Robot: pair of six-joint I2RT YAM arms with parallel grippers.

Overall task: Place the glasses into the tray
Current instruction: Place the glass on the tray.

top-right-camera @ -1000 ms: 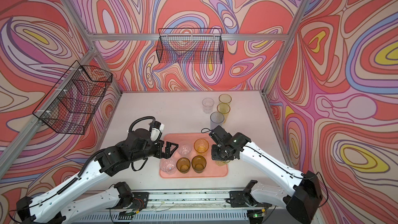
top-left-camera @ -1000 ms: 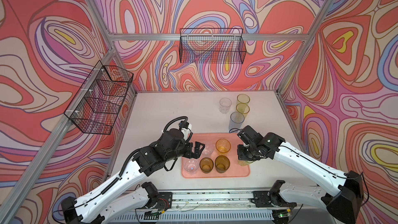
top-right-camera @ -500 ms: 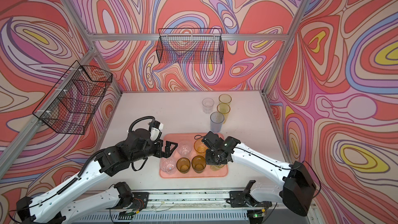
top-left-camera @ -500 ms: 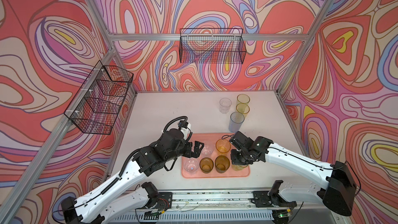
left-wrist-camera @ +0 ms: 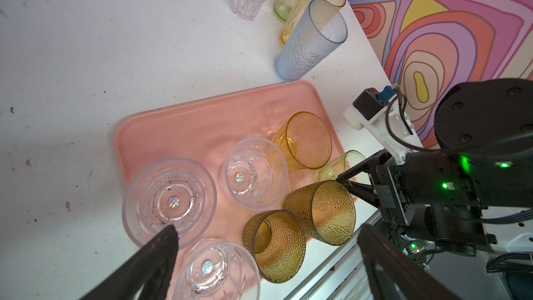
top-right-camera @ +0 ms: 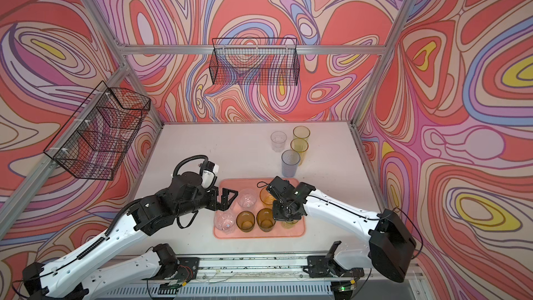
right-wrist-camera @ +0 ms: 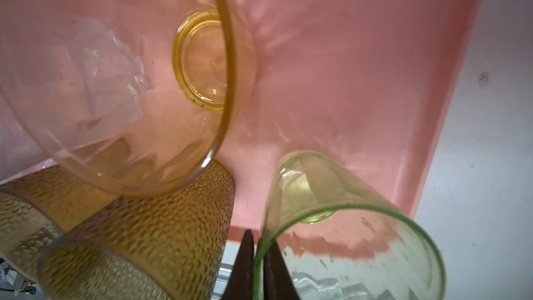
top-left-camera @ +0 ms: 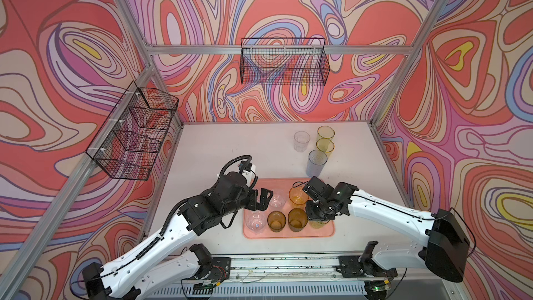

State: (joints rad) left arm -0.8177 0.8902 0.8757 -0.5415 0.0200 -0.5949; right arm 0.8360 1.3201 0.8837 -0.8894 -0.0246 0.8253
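We note the right gripper (right-wrist-camera: 256, 239) pinching the green glass (right-wrist-camera: 360, 191) wall at its rim, tray (right-wrist-camera: 346, 67) beneath. Likely light, slick, rigid; a rim pinch suits. The left gripper (top-left-camera: 264, 197): spread, empty.

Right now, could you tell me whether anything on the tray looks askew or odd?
Nothing looks spilled or broken. One oddity: the right pincer pinches the green glass by its rim, at the edge of the tray; whether it stands level, I cannot tell.
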